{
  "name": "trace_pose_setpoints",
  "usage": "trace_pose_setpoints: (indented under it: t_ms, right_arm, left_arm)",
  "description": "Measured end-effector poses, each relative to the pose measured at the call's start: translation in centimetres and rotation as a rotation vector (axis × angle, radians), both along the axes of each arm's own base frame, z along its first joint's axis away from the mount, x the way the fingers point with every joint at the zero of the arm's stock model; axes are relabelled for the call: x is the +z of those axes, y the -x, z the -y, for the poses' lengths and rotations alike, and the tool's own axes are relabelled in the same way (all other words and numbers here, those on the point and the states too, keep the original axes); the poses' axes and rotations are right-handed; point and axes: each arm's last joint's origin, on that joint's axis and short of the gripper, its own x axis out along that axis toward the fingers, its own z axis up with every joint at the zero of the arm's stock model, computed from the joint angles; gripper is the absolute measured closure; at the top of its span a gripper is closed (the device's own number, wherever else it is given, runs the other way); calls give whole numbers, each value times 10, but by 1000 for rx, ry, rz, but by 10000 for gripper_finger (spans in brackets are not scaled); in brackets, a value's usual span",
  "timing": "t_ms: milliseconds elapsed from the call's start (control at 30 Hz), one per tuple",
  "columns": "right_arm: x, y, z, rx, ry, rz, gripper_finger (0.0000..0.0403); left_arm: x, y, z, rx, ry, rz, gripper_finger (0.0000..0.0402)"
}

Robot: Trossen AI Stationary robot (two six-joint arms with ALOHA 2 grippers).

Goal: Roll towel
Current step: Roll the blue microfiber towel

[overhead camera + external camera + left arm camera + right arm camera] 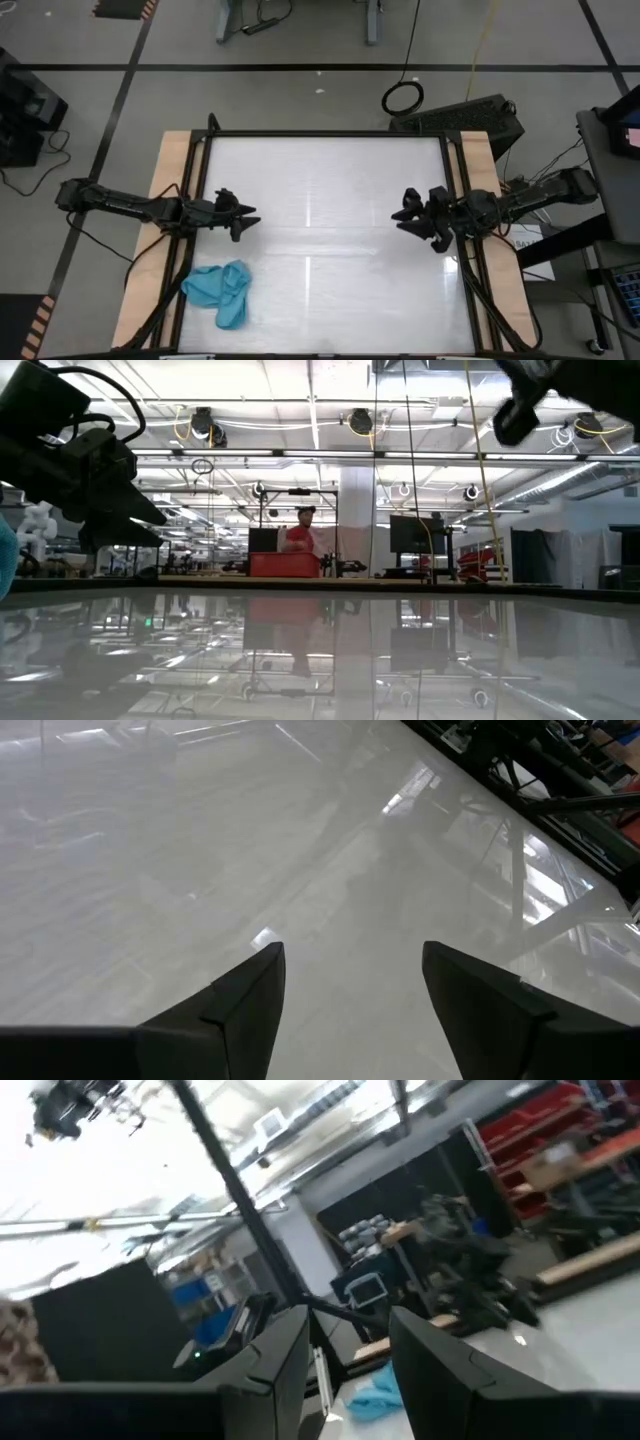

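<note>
**Mia:** Where is the towel (221, 291)?

**Ben:** It lies in a crumpled blue heap on the shiny white tabletop (330, 200). It is near the left tool (247, 218), a bit behind its tips and off to one side, toward the front edge of the tabletop. Nothing touches it.

**Mia:** Is the left tool holding anything?

**Ben:** No. In the left wrist view its two dark fingers (240, 1010) stand wide apart, and only bare tabletop shows between them. The tool hangs over the tabletop and points toward the middle.

**Mia:** And the right tool (404, 212)?

**Ben:** It is on the other side, well apart from the towel. It points toward the left tool across the middle of the tabletop. In the right wrist view its fingers (275, 1365) have a gap between them, and nothing sits in that gap. So it is partly open and holds nothing.

**Mia:** Can the right tool's camera see the towel?

**Ben:** Yes. A small bit of blue shows far off, past its fingers.

**Mia:** What about the view from down low?

**Ben:** A sliver of blue shows at the very edge, beside the big dark shape of the left tool. The right tool shows up high in the other corner. Both are above the tabletop, not touching it.

**Mia:** Is anyone else there?

**Ben:** A person (300, 532) stands far back in the room, behind a red box (284, 565).
</note>
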Motion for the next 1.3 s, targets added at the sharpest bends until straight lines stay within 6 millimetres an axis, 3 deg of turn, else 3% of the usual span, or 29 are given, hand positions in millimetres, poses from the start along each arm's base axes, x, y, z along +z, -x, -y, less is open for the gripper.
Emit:
trace_pose_setpoints:
  t_ms: [233,400,867,1300]
  right_arm:
    - [43,-45,-27,110,166,14,271]
    - [47,-83,-46,151,234,-90,271]
    - [3,-176,-84,189,295,-294,271]
    - [-48,-265,-121,210,343,-358,271]
  left_arm:
    - [0,0,0,0,0,0,159]
    - [0,0,0,0,0,0,159]
    - [0,0,0,0,0,0,159]
    - [0,0,0,0,0,0,159]
